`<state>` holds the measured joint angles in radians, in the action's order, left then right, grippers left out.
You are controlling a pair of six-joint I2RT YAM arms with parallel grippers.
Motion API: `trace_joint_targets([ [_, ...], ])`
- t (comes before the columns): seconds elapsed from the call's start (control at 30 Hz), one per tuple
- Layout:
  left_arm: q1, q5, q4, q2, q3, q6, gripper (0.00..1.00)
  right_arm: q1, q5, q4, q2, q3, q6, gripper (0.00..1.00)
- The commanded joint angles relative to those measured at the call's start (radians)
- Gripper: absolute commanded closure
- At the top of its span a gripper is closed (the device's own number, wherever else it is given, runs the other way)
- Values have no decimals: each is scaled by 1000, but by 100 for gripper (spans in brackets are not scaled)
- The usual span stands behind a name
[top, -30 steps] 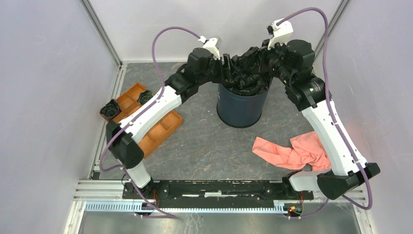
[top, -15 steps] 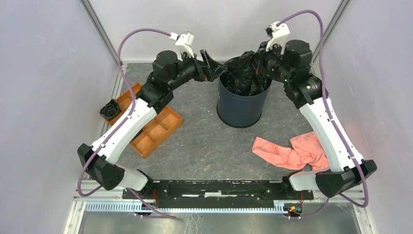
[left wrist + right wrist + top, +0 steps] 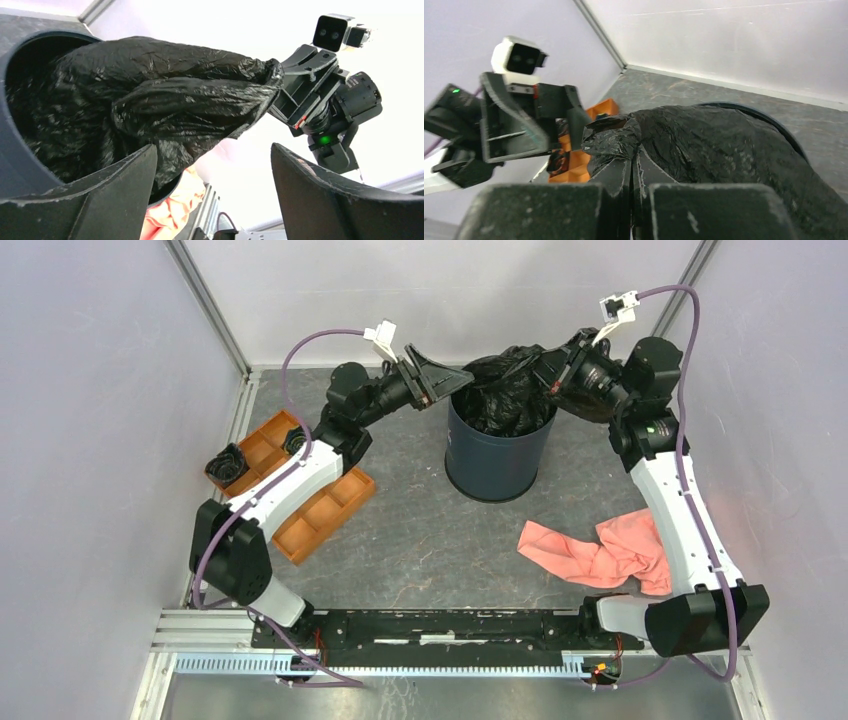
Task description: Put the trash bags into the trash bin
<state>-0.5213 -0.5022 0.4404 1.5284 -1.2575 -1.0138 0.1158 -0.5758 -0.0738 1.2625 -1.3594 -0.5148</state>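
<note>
A large glossy black trash bag (image 3: 508, 392) bulges out of the dark navy trash bin (image 3: 497, 462) at the back middle. My right gripper (image 3: 550, 368) is shut on the bag's upper right corner and holds it stretched above the rim; the pinch shows in the right wrist view (image 3: 633, 161). My left gripper (image 3: 441, 376) is open and empty, just left of the bin's rim and apart from the bag. In the left wrist view its gripper (image 3: 214, 167) faces the bag (image 3: 165, 95) and the bin wall (image 3: 15, 155). Two small black bag wads (image 3: 227, 463) (image 3: 297, 440) sit in the orange tray.
An orange compartment tray (image 3: 318, 508) lies at the left, under the left arm. A pink cloth (image 3: 600, 550) lies on the table at the right front, beside the right arm. Enclosure walls stand close behind the bin.
My left gripper opened wider and rose a little, staying at the left of the bin. My right gripper stayed in about the same place, still holding the bag's corner.
</note>
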Motion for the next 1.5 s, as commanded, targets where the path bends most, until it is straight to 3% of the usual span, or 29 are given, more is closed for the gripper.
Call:
trace_joint_targets([
  [0.0,-9,-7,138,63,-45,-160,14,0,-113,144,-6,6,-82,99],
  [0.4,-39,149,196,41,48,-217,17,0,-139,172,-10,-27,-113,100],
  [0.63,-31,123,196,102,-31,-223,42,1,-140,95,-29,-21,-46,100],
  [0.8,-19,124,7,78,-104,-61,45,0,-114,16,-77,24,10,100],
  [0.87,-18,121,-5,75,-100,-50,53,3,-131,44,-91,55,-12,100],
  [0.97,-14,106,9,76,-98,-36,74,12,-136,48,-83,59,-10,100],
  [1.07,-5,178,-111,35,-101,57,91,17,-69,-57,-49,0,77,100],
  [1.17,8,271,-242,-29,-87,154,97,38,42,-191,19,-89,177,100],
  [1.3,32,302,-325,-71,-68,201,98,160,180,-317,136,-167,290,100],
  [1.4,42,326,-379,-77,-66,235,98,241,406,-447,222,-227,394,100],
  [1.47,43,344,-411,-69,-75,259,98,262,472,-483,265,-246,447,99],
])
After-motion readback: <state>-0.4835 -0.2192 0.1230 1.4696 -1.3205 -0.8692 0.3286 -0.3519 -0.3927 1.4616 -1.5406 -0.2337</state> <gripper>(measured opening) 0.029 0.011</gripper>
